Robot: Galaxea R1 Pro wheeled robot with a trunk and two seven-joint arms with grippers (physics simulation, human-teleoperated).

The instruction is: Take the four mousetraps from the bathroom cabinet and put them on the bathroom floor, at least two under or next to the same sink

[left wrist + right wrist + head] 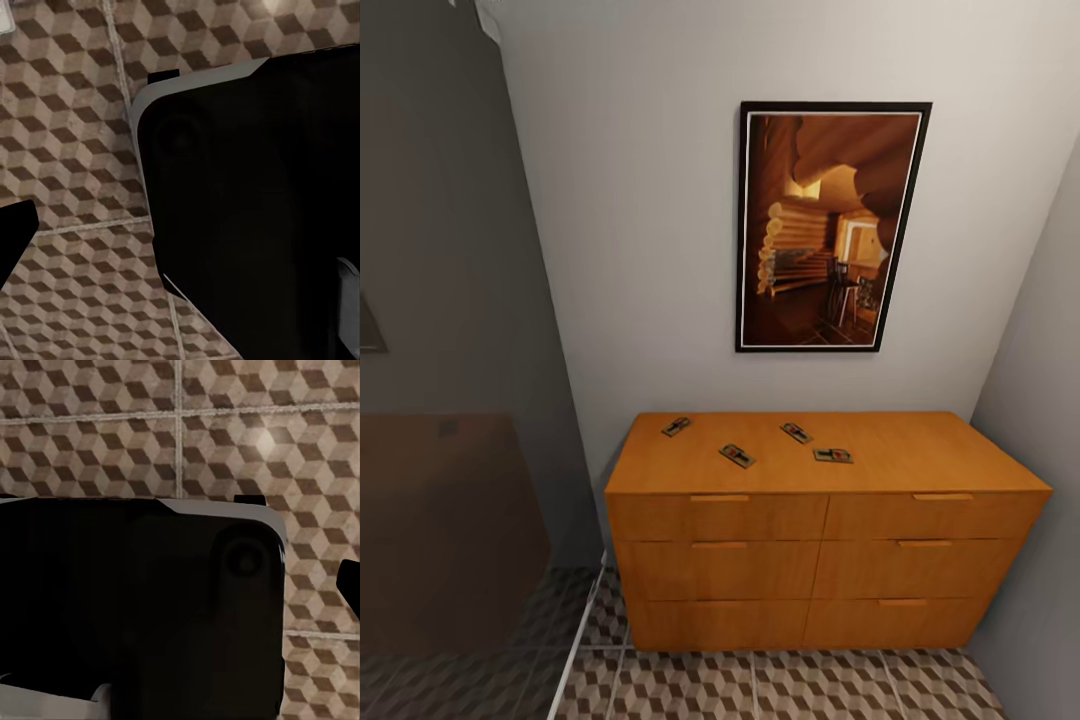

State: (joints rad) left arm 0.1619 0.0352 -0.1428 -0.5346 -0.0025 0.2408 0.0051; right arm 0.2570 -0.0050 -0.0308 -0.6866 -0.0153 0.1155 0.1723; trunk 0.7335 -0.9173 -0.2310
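Observation:
The orange-brown cabinet (820, 545) stands against the white wall, its drawers closed. Several mousetraps lie on its flat top: one at the far left (676, 427), one nearer the front (737, 456), one in the middle (796, 433) and one to its right (832, 456). Both arms hang low over the cube-patterned bathroom floor (75, 150) (225, 442), far from the cabinet top. A dark fingertip (13, 234) of my left gripper sits at the frame's edge, and a dark fingertip (350, 585) of my right gripper does likewise. Nothing is between the fingers.
A framed picture (830, 225) hangs above the cabinet. A grey glass partition (450, 350) stands at the left and a wall (1040, 450) closes in at the right. My own black, white-edged base (255, 202) (135, 607) lies under both wrists. Tiled floor (760, 685) runs in front of the cabinet.

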